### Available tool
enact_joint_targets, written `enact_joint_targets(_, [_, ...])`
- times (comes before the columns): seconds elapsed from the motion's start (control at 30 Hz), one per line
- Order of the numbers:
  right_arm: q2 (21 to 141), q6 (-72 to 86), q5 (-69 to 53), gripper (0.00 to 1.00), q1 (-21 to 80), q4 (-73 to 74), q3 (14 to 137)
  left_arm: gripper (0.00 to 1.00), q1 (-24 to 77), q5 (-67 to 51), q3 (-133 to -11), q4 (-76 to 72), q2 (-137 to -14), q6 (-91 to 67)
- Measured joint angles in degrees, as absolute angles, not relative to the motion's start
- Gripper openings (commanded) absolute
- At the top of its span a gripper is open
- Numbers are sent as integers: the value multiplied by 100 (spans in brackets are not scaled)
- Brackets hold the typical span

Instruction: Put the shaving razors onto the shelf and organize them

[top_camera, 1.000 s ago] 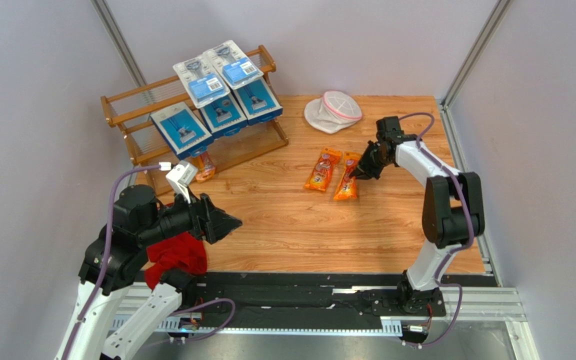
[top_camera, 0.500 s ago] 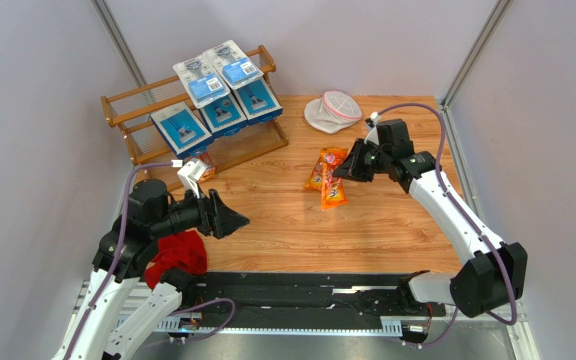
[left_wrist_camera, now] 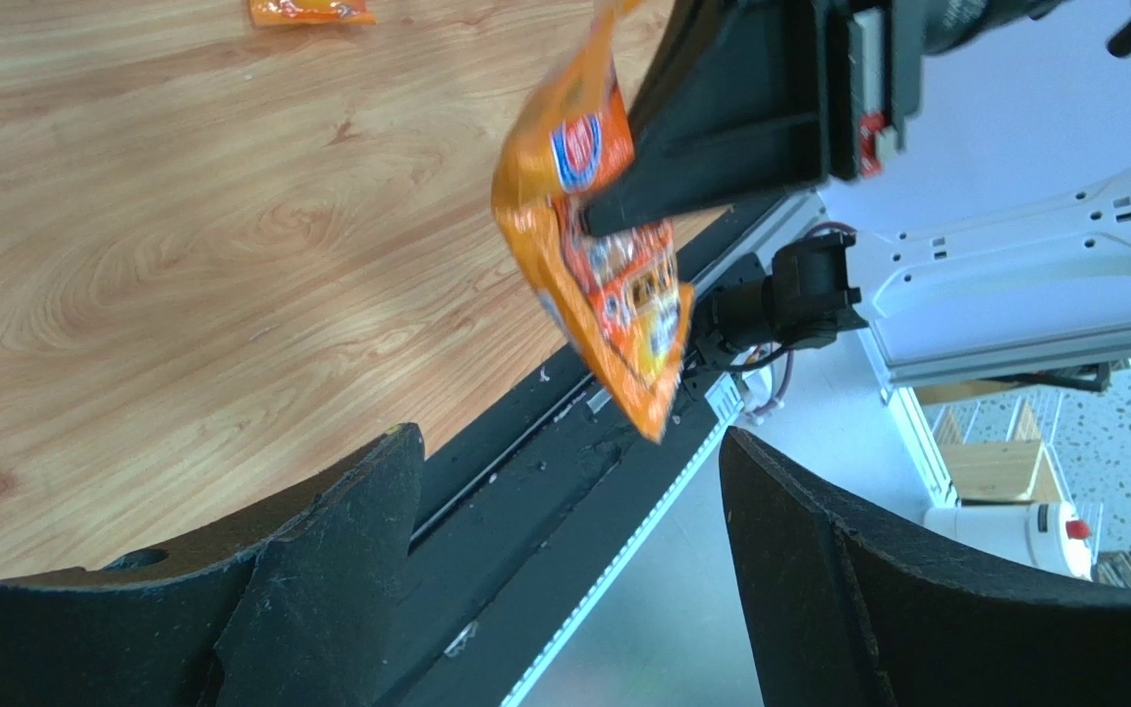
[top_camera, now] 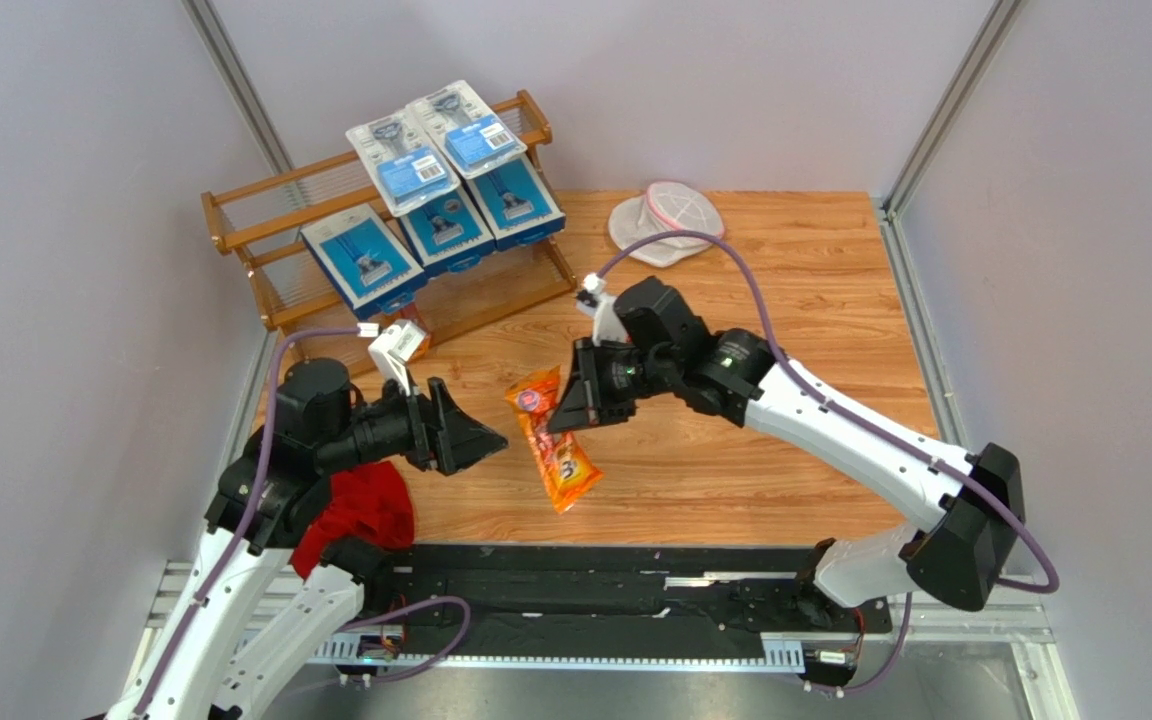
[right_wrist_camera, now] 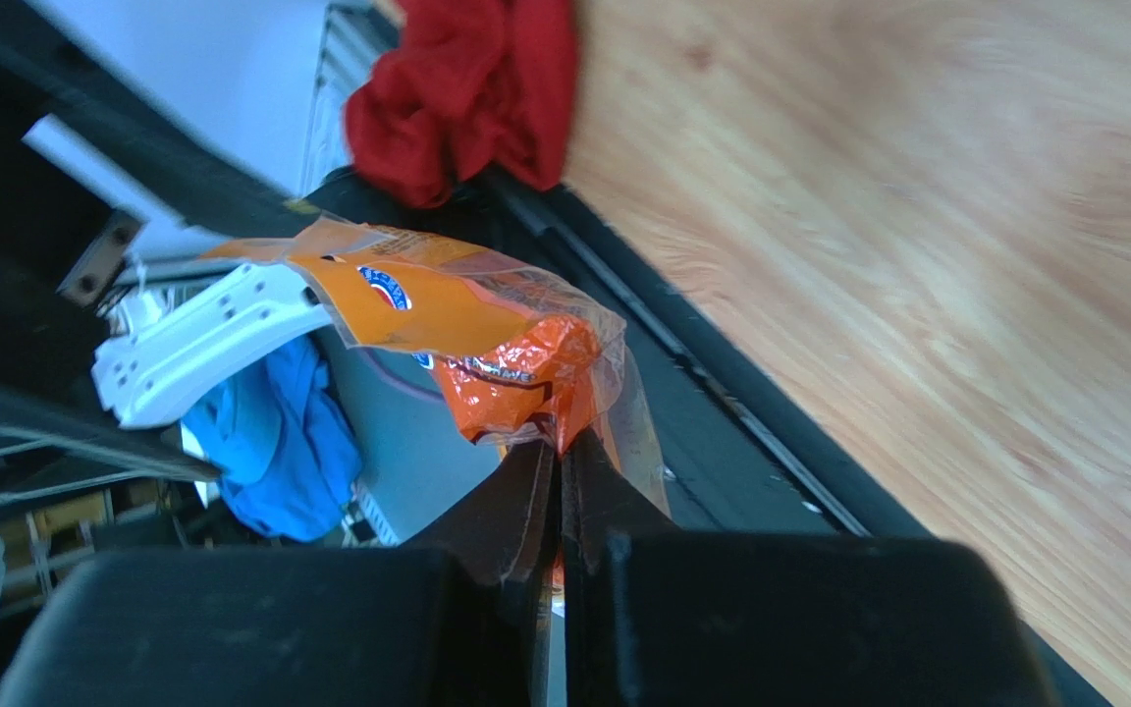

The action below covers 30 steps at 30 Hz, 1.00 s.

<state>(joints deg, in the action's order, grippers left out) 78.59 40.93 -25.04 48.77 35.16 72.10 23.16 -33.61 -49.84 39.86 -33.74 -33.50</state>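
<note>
Aloft, orange bag (top_camera: 563,462) pinched, seemingly by one end, in right gripper (top_camera: 569,413); left gripper (top_camera: 480,441) apart.

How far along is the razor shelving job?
Done: blue boxes and blister packs sit on the shelf. In hand: the right claw holds an orange bag aloft near the open left claw. Left: shelving it, plus another bag lying at the shelf's foot.

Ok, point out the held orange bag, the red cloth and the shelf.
orange bag (top_camera: 557,450), top external view, middle of the hanging pack.
red cloth (top_camera: 372,510), top external view, centre of the bunched fabric.
shelf (top_camera: 285,195), top external view, bare upper slats near its left end.
</note>
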Motion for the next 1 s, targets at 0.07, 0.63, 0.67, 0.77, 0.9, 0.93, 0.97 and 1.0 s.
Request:
enact_joint_targets(0.07, [8031, 4163, -2502, 4, 5181, 3437, 7404, 82, 2316, -3376, -4908, 3951, -3363, -3367])
enact_joint_targets(0.63, [8700, 4458, -2488, 14, 6143, 3183, 7977, 0, 2309, -3400, -4678, 3833, -3188, -3402])
enact_joint_targets(0.67, [8698, 4453, -2484, 18, 6143, 3186, 7977, 0, 2309, -3398, -4678, 3830, -3188, -3402])
enact_joint_targets(0.77, [8678, 4425, -2475, 45, 6143, 3186, 7977, 0, 2309, -3398, -4678, 3830, -3188, -3415])
enact_joint_targets(0.9, [8517, 4381, -2388, 83, 6143, 3116, 7891, 0, 2309, -3395, -4681, 3833, -3188, -3417])
enact_joint_targets(0.93, [8414, 4407, -2327, 88, 6143, 3074, 7813, 0, 2309, -3393, -4681, 3833, -3188, -3417])
enact_joint_targets(0.97, [8285, 4434, -2265, 90, 6143, 3013, 7699, 0, 2309, -3380, -4681, 3833, -3188, -3420])
enact_joint_targets(1.0, [8119, 4456, -2204, 93, 6143, 2956, 7564, 0, 2309, -3374, -4681, 3833, -3188, -3420])
